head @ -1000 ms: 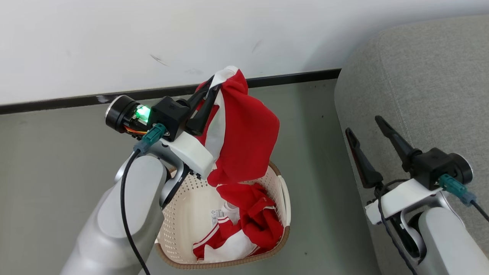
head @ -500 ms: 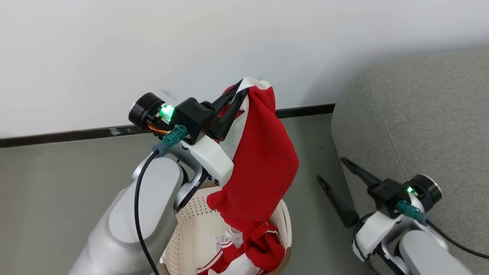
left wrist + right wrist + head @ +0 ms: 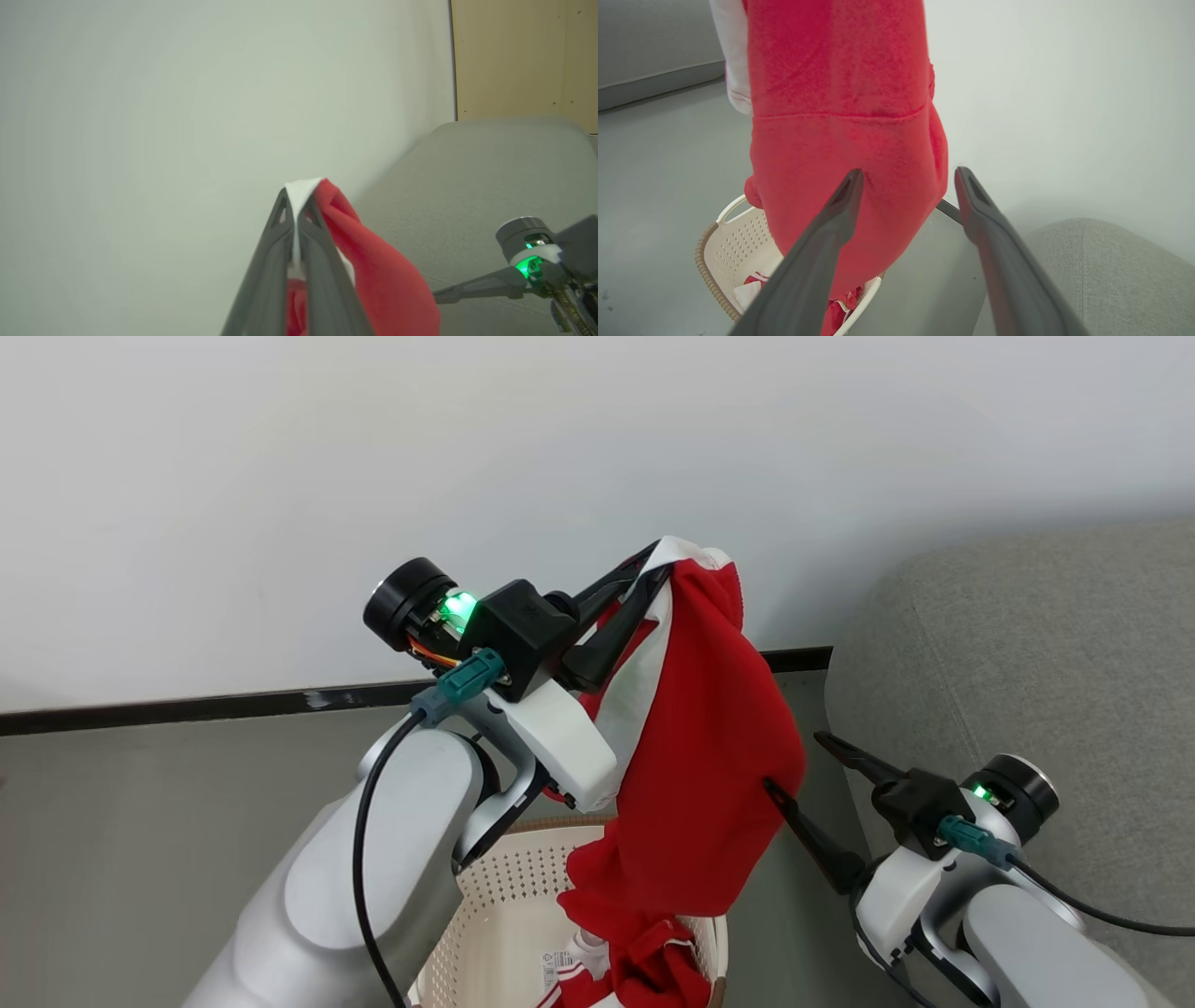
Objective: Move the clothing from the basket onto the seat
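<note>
Two pincers: left pincer [image 3: 653, 565] clamped on the red garment [image 3: 709, 775]; right pincer [image 3: 794, 762] spread wide, empty.
Right wrist view: basket [image 3: 731, 242] below hanging garment.

The red garment [image 3: 719, 756] is soft, napped cloth, fleecy and matt, with a smoother white panel [image 3: 639, 681]. The basket [image 3: 738, 242] is cream perforated plastic with a faint gloss. Its brown rim is textured like weave, and a paper label [image 3: 563, 959] lies on its bottom. The sofa [image 3: 1027, 653] at the right is grey woven fabric, matt and slightly coarse. The right gripper [image 3: 909, 173] has fingers [image 3: 817, 252] of dark matt plastic. The left forearm [image 3: 373, 877] wears a smooth, satin silver-grey shell. The wall [image 3: 280, 476] is smooth matt white. At the far right stands a pale wood-like board [image 3: 523, 56].
</note>
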Controlling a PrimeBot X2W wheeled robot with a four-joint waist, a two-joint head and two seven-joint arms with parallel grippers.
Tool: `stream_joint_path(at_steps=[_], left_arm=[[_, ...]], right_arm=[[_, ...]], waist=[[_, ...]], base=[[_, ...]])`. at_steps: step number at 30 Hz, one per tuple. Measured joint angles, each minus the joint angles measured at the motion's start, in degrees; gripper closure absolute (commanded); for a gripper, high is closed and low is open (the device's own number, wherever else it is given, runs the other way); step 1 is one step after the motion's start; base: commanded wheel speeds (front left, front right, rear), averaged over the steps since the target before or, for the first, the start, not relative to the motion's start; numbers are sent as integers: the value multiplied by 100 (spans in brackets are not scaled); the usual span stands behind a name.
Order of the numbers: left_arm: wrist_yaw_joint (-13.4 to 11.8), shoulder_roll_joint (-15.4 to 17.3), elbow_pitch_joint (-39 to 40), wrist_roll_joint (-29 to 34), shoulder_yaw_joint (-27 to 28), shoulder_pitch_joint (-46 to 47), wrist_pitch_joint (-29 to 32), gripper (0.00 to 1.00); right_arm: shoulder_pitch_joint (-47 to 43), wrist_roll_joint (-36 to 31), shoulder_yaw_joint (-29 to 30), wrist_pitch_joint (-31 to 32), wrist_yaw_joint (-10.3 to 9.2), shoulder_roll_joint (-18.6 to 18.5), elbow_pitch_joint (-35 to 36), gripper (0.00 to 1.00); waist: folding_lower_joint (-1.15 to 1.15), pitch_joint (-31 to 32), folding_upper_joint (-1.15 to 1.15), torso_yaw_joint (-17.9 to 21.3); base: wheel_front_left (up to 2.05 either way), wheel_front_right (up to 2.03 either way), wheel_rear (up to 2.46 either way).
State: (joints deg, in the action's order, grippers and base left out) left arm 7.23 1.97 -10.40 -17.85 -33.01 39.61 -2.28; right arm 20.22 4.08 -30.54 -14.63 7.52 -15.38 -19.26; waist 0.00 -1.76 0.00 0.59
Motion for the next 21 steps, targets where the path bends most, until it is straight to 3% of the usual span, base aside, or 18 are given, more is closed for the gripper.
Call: stream_joint_path(at_steps=[16, 17, 18, 20, 21], left_arm=[[0, 2, 554, -230, -291, -43, 389, 100], [0, 1, 582, -266, -298, -45, 428, 100], [0, 1, 598, -303, -301, -51, 433, 100], [-1, 4, 619, -337, -303, -87, 479, 100], [-2, 4, 630, -348, -303, -128, 480, 100]], right_arm=[[631, 415, -1252, 0, 3, 167, -558, 0], [698, 430, -1304, 0, 3, 175, -589, 15], [748, 448, -1351, 0, 3, 185, -634, 50], [797, 513, -1468, 0, 3, 192, -762, 88], [800, 557, -1492, 0, 3, 192, -799, 100]], waist=[[0, 208, 0, -416], [0, 212, 0, -441], [0, 215, 0, -466], [0, 220, 0, -512], [0, 222, 0, -534]], base=[[0, 0, 0], [0, 0, 0], [0, 0, 0], [0, 0, 0], [0, 0, 0]])
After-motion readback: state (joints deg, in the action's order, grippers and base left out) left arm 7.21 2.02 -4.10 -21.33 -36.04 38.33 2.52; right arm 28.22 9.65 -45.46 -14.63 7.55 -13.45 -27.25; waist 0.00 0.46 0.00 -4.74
